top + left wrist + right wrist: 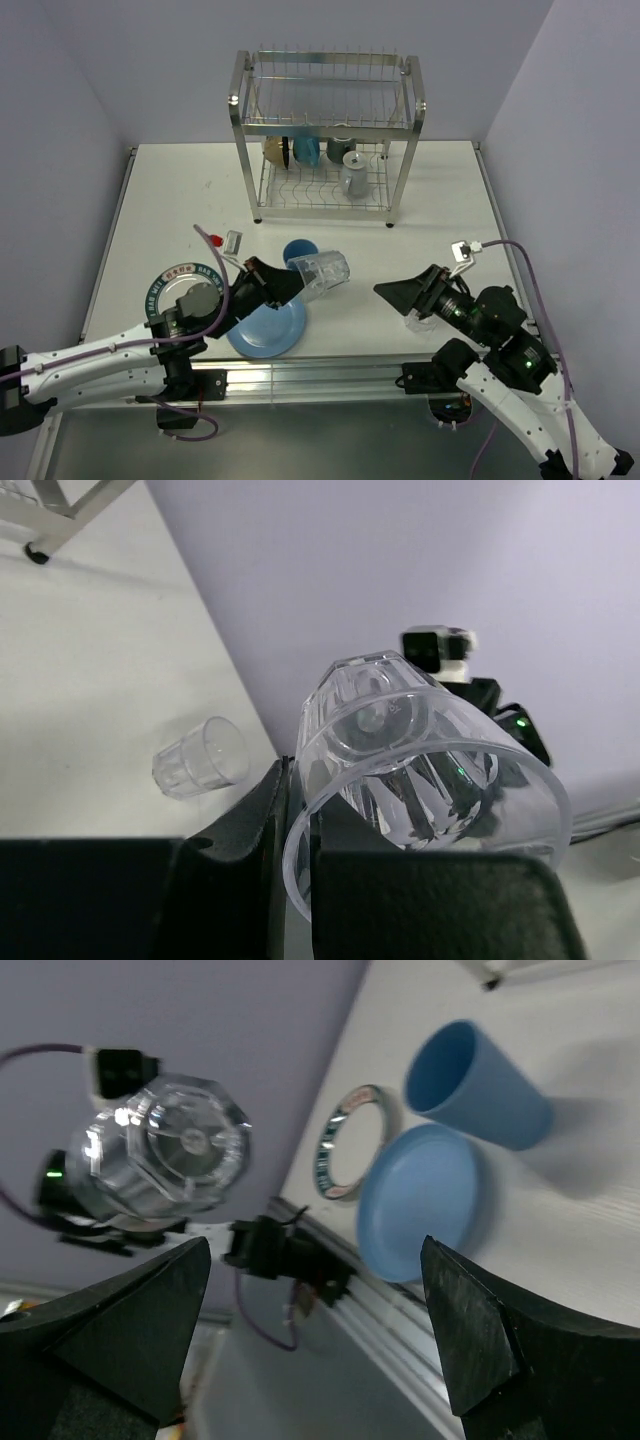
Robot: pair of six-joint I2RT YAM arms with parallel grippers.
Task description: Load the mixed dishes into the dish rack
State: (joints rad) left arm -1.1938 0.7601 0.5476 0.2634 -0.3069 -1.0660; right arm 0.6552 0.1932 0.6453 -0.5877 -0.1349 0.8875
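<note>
My left gripper (pixel 290 282) is shut on the rim of a clear glass (pixel 322 274) and holds it tilted above the table; in the left wrist view (pixel 298 780) one finger is inside the glass (pixel 420 770) and one outside. A second clear glass (pixel 200 758) lies on the table, under my right arm in the top view (pixel 418 322). My right gripper (pixel 395 292) is open and empty (pixel 315 1250). The blue tumbler (pixel 298 250) stands upright by the blue plate (pixel 268 328). The patterned-rim plate (pixel 170 285) is partly under my left arm. The dish rack (pixel 330 130) stands at the back.
The rack's lower tier holds a cream cup (pixel 274 150), a pale blue mug (pixel 307 150), a dark mug (pixel 341 148) and a grey cup (pixel 354 175); its upper tier holds nothing. Walls close in on both sides.
</note>
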